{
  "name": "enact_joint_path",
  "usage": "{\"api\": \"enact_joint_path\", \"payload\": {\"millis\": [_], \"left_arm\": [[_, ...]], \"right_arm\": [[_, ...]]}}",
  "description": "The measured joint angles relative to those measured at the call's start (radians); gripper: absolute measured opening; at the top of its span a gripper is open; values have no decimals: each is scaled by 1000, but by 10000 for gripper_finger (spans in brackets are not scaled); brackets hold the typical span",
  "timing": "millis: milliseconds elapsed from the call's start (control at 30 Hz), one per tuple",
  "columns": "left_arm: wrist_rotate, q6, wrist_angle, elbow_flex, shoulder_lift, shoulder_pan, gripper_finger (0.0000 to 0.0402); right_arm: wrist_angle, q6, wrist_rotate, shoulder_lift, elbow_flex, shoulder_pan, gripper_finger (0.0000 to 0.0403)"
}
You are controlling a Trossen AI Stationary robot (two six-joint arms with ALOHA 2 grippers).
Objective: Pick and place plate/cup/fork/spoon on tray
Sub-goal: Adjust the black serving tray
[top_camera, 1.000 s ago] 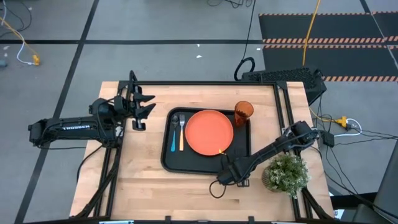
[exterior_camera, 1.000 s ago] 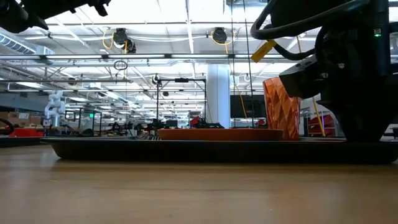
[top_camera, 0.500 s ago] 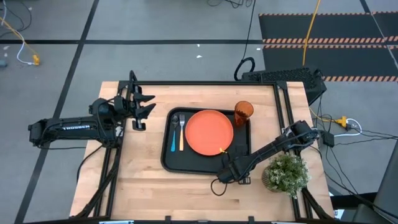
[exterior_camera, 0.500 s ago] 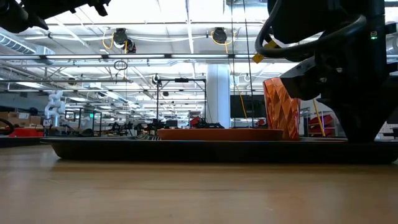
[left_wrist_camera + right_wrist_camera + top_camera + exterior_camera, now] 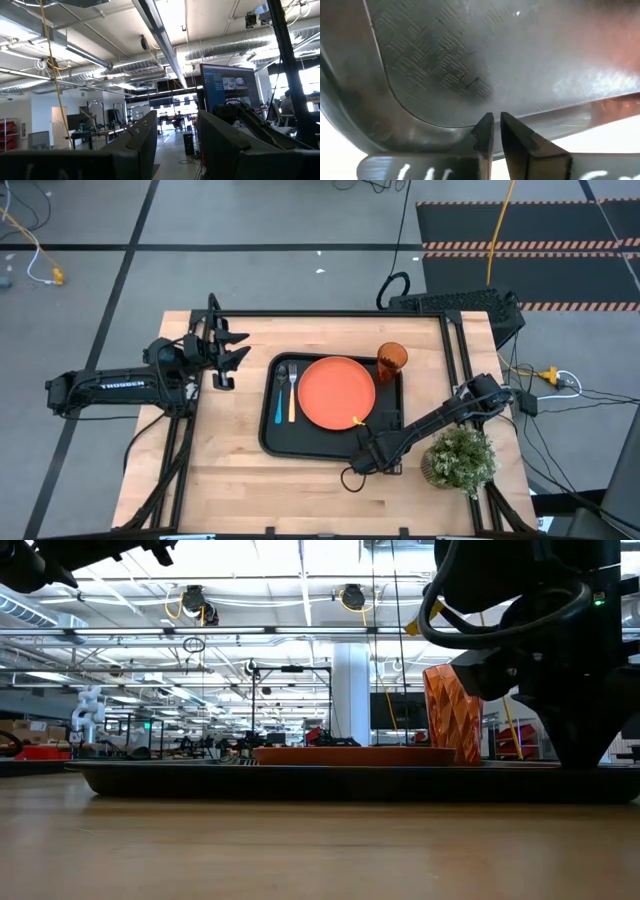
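Observation:
The black tray (image 5: 268,430) lies mid-table. On it are the orange plate (image 5: 337,392), the ribbed orange cup (image 5: 391,361) in its far right corner, and left of the plate the blue-handled spoon (image 5: 279,402) and the tan-handled fork (image 5: 292,400). My right gripper (image 5: 368,452) points steeply down at the tray's near right corner, fingers shut (image 5: 496,122) over the rim (image 5: 420,125). My left gripper (image 5: 235,350) waits open above the table's far left, its fingers (image 5: 145,145) pointing up into the room. My right gripper comes at the tray's near right corner from above, both shut fingertips (image 5: 485,127) over the rim (image 5: 555,120) beside the rounded corner, not on either side of it. Whether they touch the rim I cannot tell.
A potted plant (image 5: 460,458) stands right beside my right arm at the table's near right. Bare wood lies in front of the tray and to its left. In the low view the cup (image 5: 452,715) rises above the plate (image 5: 355,754) behind the tray's rim (image 5: 300,780).
My right gripper has stayed at the tray's near right corner while its wrist has tipped and rolled a little; the cable on it has sunk in the low view. The tableware has not moved.

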Motion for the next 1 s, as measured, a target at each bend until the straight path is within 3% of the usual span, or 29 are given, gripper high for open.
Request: {"api": "enact_joint_path", "payload": {"millis": [267, 533, 800, 1000], "left_arm": [[0, 0, 0, 0, 0, 0, 143], [0, 7, 1, 0, 0, 0, 143], [0, 33, 0, 0, 0, 0, 143], [0, 34, 0, 0, 0, 0, 143]], "right_arm": [[-1, 32, -10, 0, 0, 0, 26], [-29, 119, -92, -20, 0, 10, 26], [27, 256, -104, -188, 1, 8, 26], [150, 255, -52, -344, 1, 9, 25]]}}
